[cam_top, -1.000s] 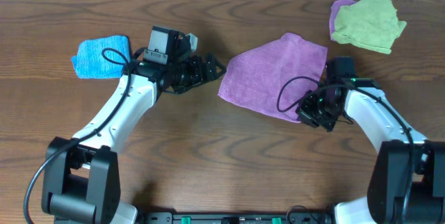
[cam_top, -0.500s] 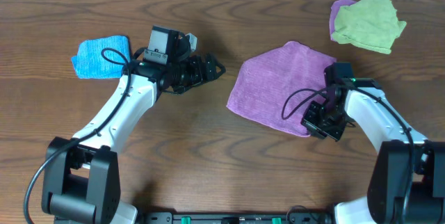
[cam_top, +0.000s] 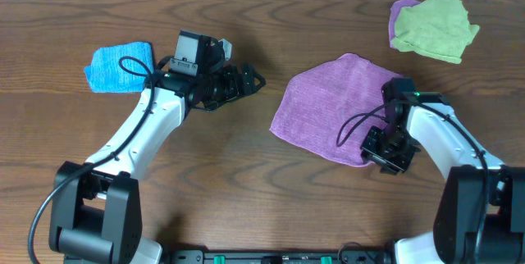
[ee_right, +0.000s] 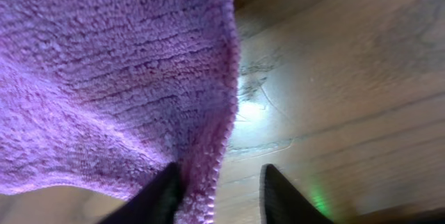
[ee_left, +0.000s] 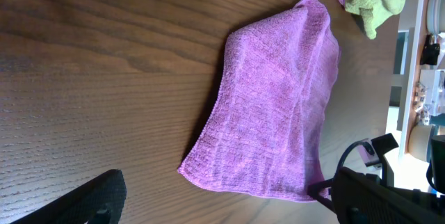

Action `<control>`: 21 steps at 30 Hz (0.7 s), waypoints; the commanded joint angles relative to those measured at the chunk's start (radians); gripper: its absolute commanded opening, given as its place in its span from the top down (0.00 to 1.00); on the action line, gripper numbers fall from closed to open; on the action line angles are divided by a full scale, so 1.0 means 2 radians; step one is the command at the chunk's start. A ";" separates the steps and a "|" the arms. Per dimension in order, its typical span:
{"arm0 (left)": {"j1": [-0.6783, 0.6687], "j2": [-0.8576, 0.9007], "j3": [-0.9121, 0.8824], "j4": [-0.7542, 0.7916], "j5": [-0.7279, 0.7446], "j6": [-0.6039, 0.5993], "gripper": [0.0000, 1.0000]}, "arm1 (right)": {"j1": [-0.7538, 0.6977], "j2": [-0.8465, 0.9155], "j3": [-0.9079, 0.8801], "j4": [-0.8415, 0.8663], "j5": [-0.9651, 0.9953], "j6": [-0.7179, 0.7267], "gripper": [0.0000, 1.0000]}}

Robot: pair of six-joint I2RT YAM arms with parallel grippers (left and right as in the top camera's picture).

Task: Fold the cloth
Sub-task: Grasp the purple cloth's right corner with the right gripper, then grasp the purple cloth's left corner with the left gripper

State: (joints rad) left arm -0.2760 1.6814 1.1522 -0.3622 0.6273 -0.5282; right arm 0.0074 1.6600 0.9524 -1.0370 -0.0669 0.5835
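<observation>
We see the purple cloth (cam_top: 336, 104) lying spread out on the wooden worktop (cam_top: 246, 182), right of the middle, with its near right corner ending at the right gripper (cam_top: 384, 153). From the right wrist, the hem of that cloth runs down between the two dark fingers (ee_right: 156, 196). It lies against one of them, while a strip of bare worktop shows between it and the other. The jaws stand only narrowly apart, and we cannot tell whether they actually pinch the hem. The left gripper (cam_top: 253, 80) hangs above bare wood to the left of the cloth, well apart from it. Its jaws are spread wide, with nothing between them, and its wrist camera looks across the worktop at the whole purple cloth. Behind the left arm, near the far left, a blue cloth (cam_top: 119, 67) lies folded into a small rectangle. In the far right corner a crumpled green cloth (cam_top: 435, 25) sits on top of a second, smaller purple rag (cam_top: 402, 8).
</observation>
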 commanded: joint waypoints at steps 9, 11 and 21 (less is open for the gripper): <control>0.000 0.003 -0.002 0.000 -0.005 -0.010 0.05 | -0.003 -0.110 -0.002 -0.042 -0.025 -0.033 0.29; -0.002 0.003 -0.002 -0.006 -0.003 -0.028 0.05 | -0.003 -0.133 -0.002 -0.038 -0.029 -0.033 0.28; -0.050 0.081 -0.003 -0.014 0.072 -0.118 0.05 | -0.004 -0.175 -0.002 0.011 -0.063 -0.033 0.29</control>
State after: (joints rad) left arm -0.3607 1.7851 1.1522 -0.3977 0.6910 -0.7036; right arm 0.0074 1.3186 0.9524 -1.0260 -0.1585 0.5320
